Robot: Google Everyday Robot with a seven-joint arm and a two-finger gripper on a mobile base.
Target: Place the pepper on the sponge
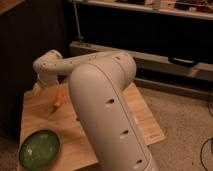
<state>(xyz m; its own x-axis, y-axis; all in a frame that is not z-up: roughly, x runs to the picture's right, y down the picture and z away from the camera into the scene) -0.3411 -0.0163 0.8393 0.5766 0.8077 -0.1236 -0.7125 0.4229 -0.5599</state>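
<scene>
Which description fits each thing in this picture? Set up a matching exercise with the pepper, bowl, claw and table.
Things:
1 pepper
2 bowl
3 claw
4 table

Descriptions:
A green, near the table's front edge
B light wood
C at the arm's far end, over the table's back part
D orange, lying on the tabletop

Pairs: 1-D, 2-A, 3-C, 4-B
</scene>
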